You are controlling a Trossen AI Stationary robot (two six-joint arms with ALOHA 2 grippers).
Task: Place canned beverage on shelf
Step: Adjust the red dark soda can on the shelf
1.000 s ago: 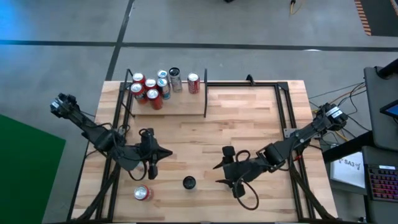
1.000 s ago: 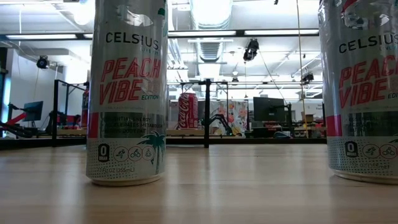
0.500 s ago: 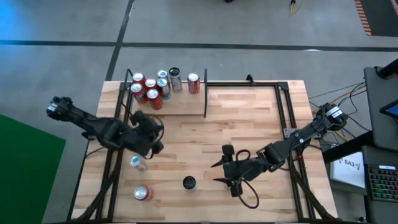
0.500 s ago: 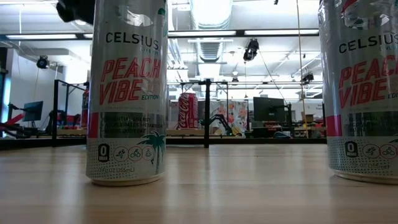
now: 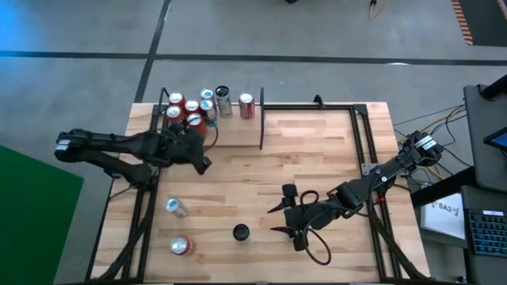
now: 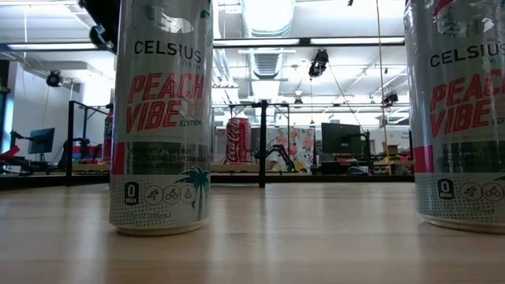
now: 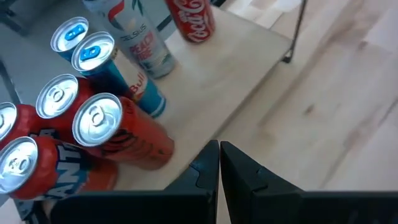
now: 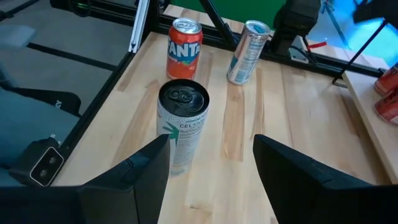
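While right fingers (image 8: 211,168) gape, Celsius can (image 8: 181,124) stands just ahead.

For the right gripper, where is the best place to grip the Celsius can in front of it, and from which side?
Grip the Celsius can on its round side wall, about mid-height, coming level from the right gripper's present side. It stands upright, apart from the Fanta can, and the open fingers already point at it.

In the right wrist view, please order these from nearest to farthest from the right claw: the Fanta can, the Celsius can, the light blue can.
1. Celsius can: just ahead of the open right claw.
2. Fanta can: behind it, near the table edge.
3. Light blue can: beside the Fanta; nearly tied.
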